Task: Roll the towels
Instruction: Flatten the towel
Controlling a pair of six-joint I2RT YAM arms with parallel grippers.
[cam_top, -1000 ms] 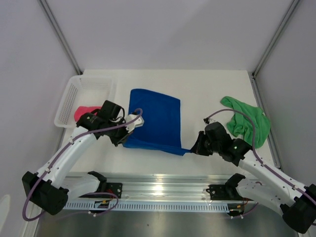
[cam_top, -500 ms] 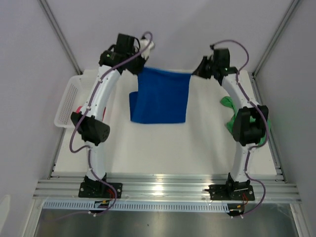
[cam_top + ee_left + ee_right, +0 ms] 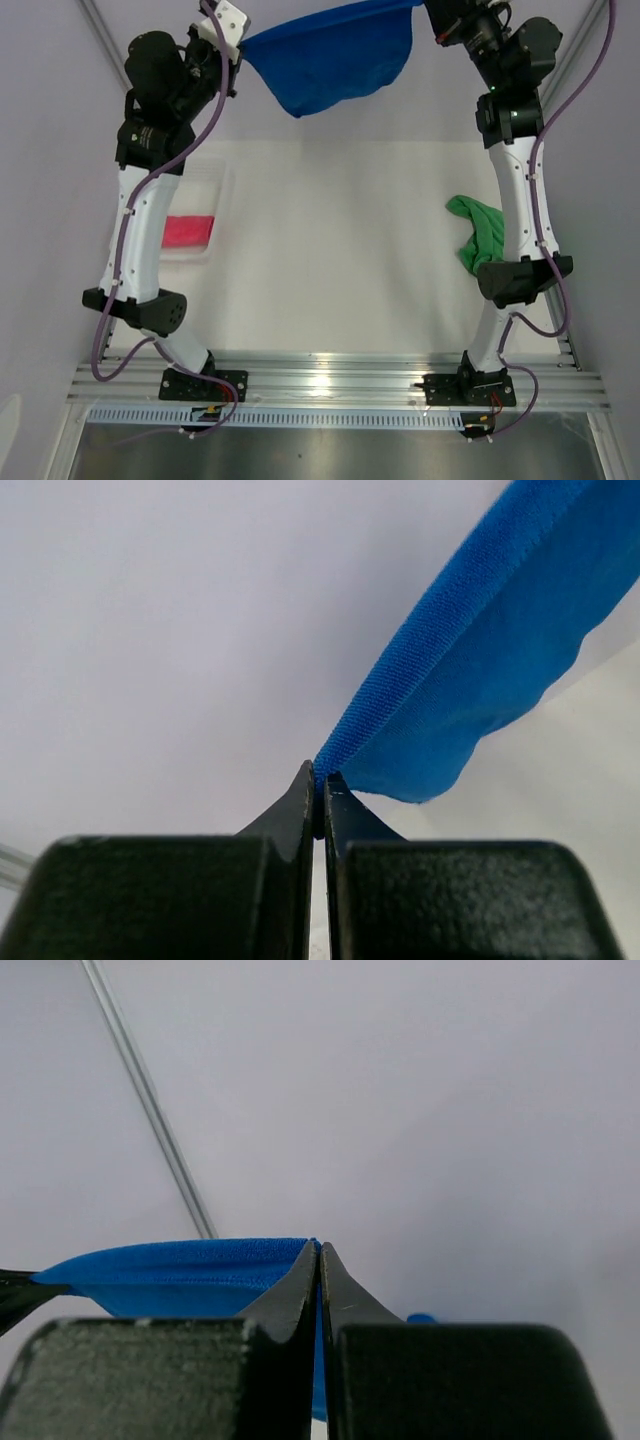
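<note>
Above table (image 3: 340, 280), left claw (image 3: 318, 783) and right claw (image 3: 319, 1252) stretch blue towel (image 3: 335, 58).

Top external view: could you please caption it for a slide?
Left gripper and right gripper hold the blue towel stretched high above the table.

Right gripper (image 3: 319, 1252): two dark fingers pressed together, tips pinching the edge of a blue towel (image 3: 180, 1272).
Blue towel: a taut band running left from the tips to the frame edge; a small scrap shows right of the fingers.
Background: pale grey wall (image 3: 460, 1110); one thin metal bar (image 3: 150, 1100), slanting.
</note>
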